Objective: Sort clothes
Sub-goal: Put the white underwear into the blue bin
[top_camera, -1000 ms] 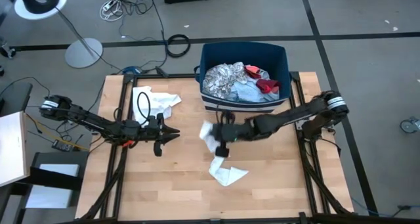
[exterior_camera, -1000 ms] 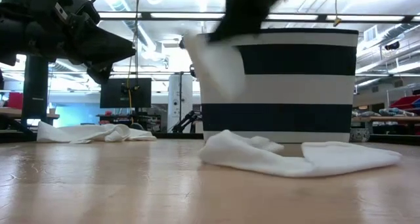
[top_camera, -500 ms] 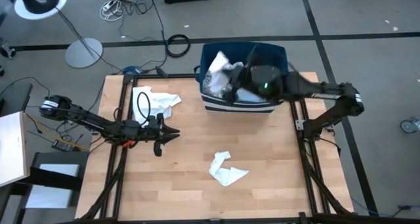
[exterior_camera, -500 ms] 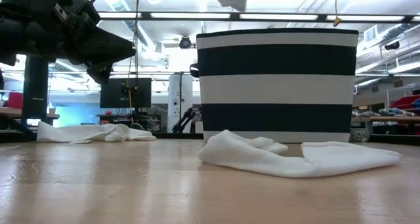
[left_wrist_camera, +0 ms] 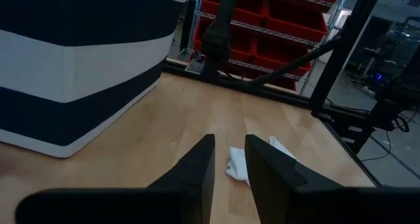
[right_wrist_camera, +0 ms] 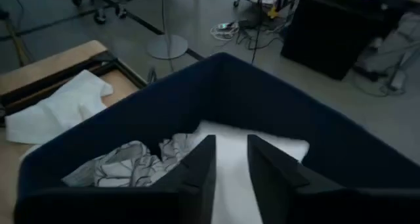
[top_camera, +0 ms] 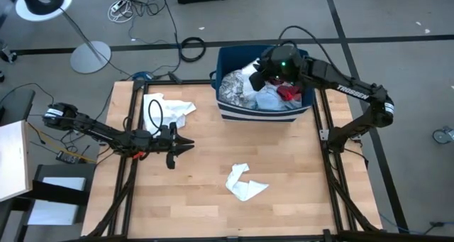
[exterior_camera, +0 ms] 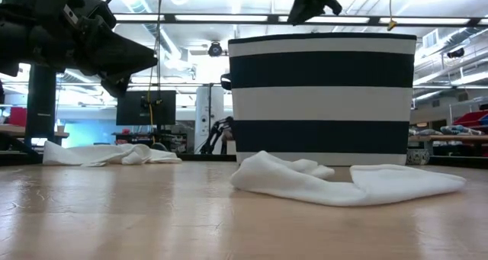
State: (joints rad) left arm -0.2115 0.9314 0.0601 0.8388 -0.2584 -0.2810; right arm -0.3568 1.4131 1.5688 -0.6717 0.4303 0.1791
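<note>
Right gripper hangs over bin, fingers narrow, a slim gap, holding nothing; white garment directly beneath fingertips atop leaf-print piece. Left gripper low over table, narrow, white cloth just ahead.

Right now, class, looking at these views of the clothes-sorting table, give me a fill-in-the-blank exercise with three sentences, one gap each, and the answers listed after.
1. The right gripper hovers over the striped ____, which holds a heap of clothes.
2. The white garment nearest the table's front edge lies on the ____.
3. The left gripper hangs above the table, holding ____.

Missing words: bin; table; nothing
</note>
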